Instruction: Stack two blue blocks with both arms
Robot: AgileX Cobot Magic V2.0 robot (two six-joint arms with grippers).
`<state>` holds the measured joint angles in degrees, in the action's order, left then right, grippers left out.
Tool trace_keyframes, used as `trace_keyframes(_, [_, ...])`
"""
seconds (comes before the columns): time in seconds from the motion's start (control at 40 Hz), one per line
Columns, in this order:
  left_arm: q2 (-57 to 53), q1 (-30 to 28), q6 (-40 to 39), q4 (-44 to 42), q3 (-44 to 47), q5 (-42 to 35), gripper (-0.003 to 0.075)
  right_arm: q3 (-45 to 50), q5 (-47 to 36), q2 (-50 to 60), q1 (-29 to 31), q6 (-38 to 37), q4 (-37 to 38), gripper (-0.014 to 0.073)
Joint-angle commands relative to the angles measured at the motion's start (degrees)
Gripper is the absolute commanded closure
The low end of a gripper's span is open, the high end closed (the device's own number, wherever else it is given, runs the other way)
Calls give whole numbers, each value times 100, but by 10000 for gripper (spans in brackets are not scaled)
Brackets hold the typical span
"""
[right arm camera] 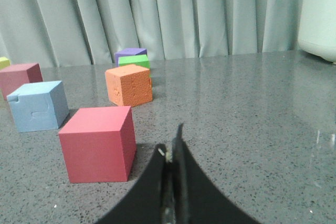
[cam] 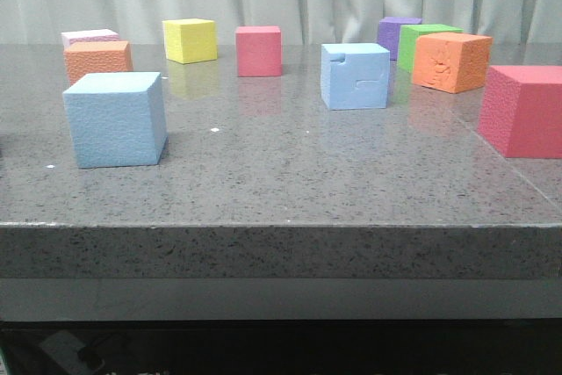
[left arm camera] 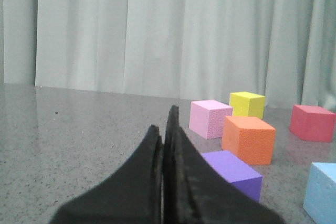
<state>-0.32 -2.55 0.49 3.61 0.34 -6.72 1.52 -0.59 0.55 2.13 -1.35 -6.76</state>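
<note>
The plain light-blue block [cam: 114,120] stands at the front left of the table; its corner shows in the left wrist view [left arm camera: 321,192]. The notched light-blue block [cam: 356,76] stands mid-table, to the right, and shows in the right wrist view [right arm camera: 38,106]. Neither arm shows in the front view. My left gripper [left arm camera: 164,125] is shut and empty, low over the table, with the plain block off to one side. My right gripper [right arm camera: 172,142] is shut and empty, beside a red cube and well short of the notched block.
Around the left gripper are a purple cube [left arm camera: 233,174], an orange cube [left arm camera: 248,139], a pink cube [left arm camera: 210,119] and a yellow cube [left arm camera: 247,104]. A red cube [right arm camera: 97,142], orange cube [right arm camera: 129,85], green cube [right arm camera: 134,60] and white appliance [right arm camera: 317,17] surround the right gripper.
</note>
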Motion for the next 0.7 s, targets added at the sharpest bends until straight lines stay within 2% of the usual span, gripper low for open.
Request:
trace_keyframes(0.0, [-128, 1, -144, 64, 190, -596, 738, -276, -460, 113, 35, 48, -31, 663])
trace_keyframes(0.28, [-116, 1, -337, 64, -185, -570, 738, -1027, -179, 113, 35, 48, -31, 663])
trace_keyframes(0.48, [159, 1, -337, 27, -885, -312, 738, -1640, -128, -197, 35, 48, -31, 663])
trace_keyframes(0.58, [588, 1, -337, 6, -1388, -6, 738, -2066, 59, -591, 35, 48, -31, 662])
trace_keyframes(0.68, [1210, 1, -337, -7, -1995, 579, 738, -2720, 682, -1200, 35, 48, -31, 661])
